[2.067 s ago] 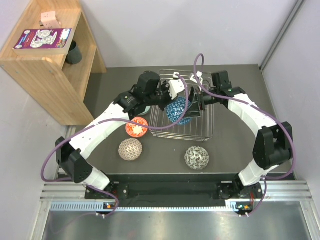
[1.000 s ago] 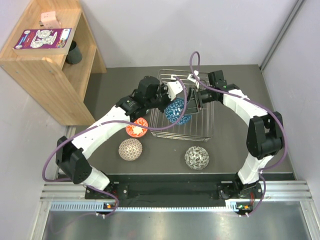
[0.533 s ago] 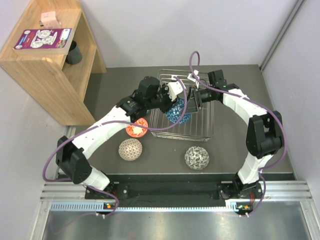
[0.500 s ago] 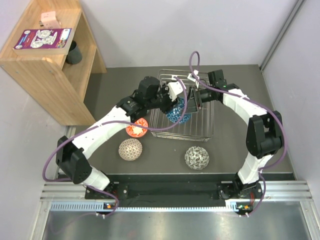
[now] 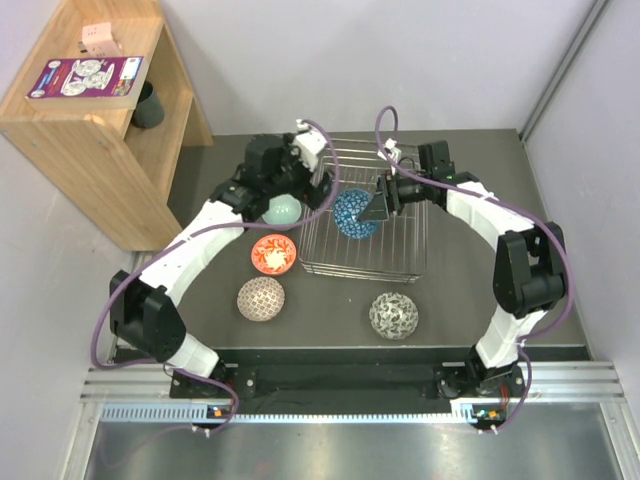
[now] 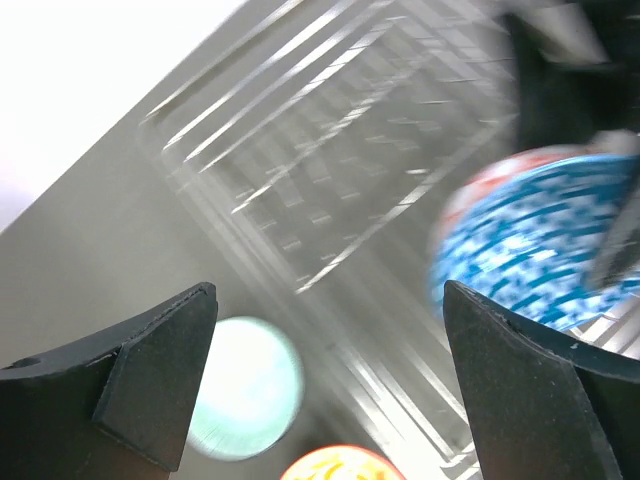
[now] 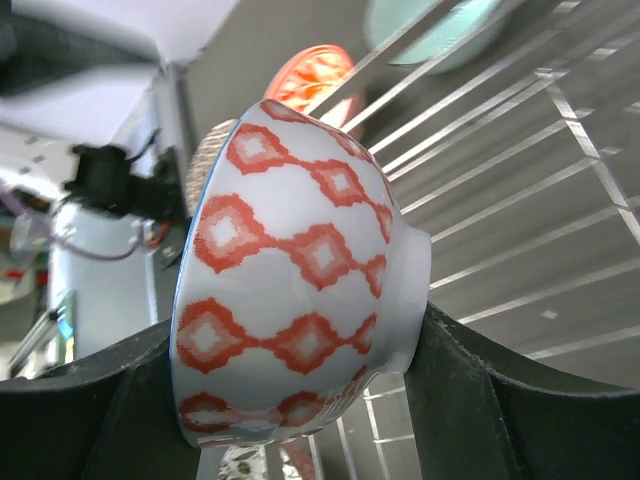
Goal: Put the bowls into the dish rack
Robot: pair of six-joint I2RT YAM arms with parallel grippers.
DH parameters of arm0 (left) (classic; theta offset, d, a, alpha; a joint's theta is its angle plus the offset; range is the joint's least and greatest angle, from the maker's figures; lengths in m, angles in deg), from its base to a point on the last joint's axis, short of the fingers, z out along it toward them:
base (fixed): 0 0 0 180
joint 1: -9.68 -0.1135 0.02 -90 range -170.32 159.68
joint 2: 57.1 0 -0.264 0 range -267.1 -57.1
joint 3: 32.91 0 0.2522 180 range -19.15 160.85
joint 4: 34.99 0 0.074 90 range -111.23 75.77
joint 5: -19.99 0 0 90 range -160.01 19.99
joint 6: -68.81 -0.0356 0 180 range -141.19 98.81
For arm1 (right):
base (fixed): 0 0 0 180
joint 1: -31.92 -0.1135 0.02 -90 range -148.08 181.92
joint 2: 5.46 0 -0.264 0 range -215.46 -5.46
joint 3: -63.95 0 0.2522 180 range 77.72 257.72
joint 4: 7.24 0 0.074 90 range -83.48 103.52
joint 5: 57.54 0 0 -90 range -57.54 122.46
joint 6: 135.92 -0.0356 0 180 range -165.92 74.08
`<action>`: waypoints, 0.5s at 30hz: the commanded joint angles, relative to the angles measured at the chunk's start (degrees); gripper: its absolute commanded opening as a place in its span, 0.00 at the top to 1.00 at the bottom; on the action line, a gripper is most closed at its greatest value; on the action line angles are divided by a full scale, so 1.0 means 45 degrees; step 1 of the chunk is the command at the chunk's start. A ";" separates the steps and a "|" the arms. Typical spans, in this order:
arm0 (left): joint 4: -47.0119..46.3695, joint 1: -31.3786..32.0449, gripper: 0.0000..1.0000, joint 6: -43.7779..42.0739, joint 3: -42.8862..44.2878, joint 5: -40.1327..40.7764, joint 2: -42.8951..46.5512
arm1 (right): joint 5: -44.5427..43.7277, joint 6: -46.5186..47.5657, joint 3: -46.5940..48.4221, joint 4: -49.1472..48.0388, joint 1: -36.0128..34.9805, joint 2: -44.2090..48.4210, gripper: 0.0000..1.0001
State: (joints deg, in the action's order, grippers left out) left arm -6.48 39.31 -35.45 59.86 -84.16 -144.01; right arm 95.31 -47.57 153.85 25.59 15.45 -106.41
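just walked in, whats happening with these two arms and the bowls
Two robot arms are loading bowls into the dish rack. The right gripper is shut on the blue mosaic bowl, holding it tilted above the rack. The left gripper is open and empty, hovering by the rack's left side near the mint green bowl. That bowl, the red-orange bowl, the beige mesh bowl and the grey-white bowl sit on the table outside the rack, not yet loaded.

Grey table (image 5: 470, 300), dish rack (image 5: 400, 252), five bowls (image 5: 393, 314)
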 commanded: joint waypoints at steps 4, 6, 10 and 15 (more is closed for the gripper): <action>-0.1147 -0.1428 0.01 0.0827 -0.0445 0.0098 0.0037 | -0.3787 -0.0375 0.0988 -0.0548 0.0202 0.1260 1.00; -0.1381 -0.1428 0.01 0.0767 -0.0971 0.0118 -0.0060 | -0.5517 -0.0356 0.1243 -0.0411 0.0203 0.1358 1.00; -0.1615 -0.1447 0.01 0.0591 -0.1442 -0.0019 -0.0334 | -0.8025 0.0034 0.2140 0.0136 0.0280 0.1456 1.00; -0.1908 -0.1428 0.01 0.0416 -0.1502 0.0252 -0.1134 | -1.0991 0.0699 0.2826 0.0430 0.0281 0.1553 1.00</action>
State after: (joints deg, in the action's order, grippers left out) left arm -10.81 32.79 -33.05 53.04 -83.64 -147.23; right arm 59.31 -47.28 161.50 28.65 16.24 -104.38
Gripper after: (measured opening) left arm 0.990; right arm 0.659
